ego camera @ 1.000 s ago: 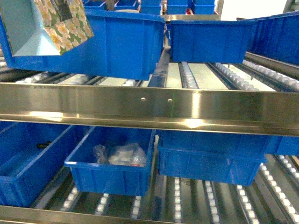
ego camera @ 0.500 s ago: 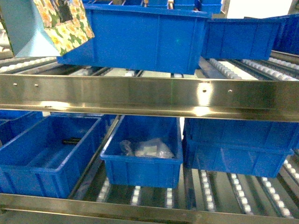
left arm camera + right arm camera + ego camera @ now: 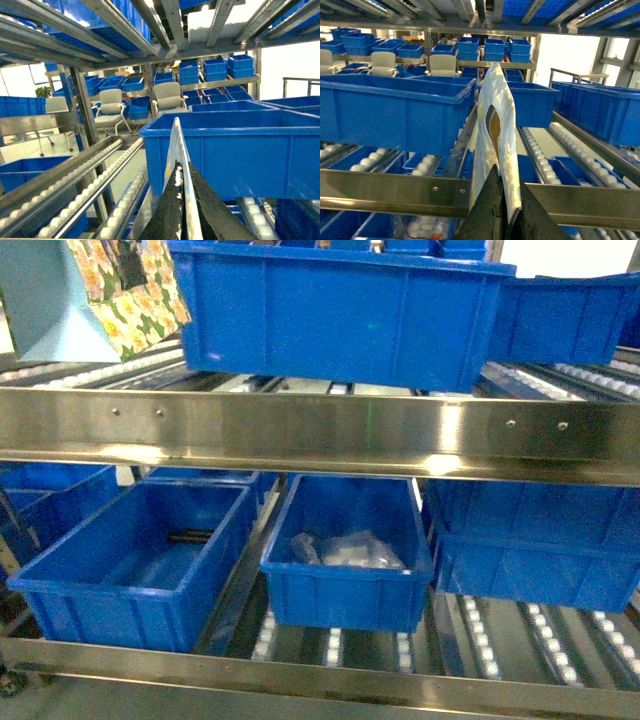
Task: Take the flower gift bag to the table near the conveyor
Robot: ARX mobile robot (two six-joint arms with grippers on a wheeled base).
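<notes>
the flower gift bag (image 3: pixel 128 292) hangs in the air at the top left of the head view, in front of the upper lane of the conveyor (image 3: pixel 320 435), its pale blue side panel turned toward the camera. so the step in hand looks like the carry: the bag is lifted and is being taken toward the worktop, which no view shows.

the left end effector (image 3: pixel 182 200) is clenched on a thin white edge of card, and the right end effector (image 3: pixel 502 200) is likewise clamped on the edge of a printed panel with a handle cutout; both look like parts of the same bag, though that is a judgement.

the next move calls for finding the worktop and turning toward it while keeping the bag up.

edges matter here. the steel front rail runs just below the bag, and a large blue bin (image 3: pixel 335 310) sits just beside it on the right. open room lies back toward the robot, not forward into the racking. lower blue bins (image 3: pixel 130 560) are well below.
</notes>
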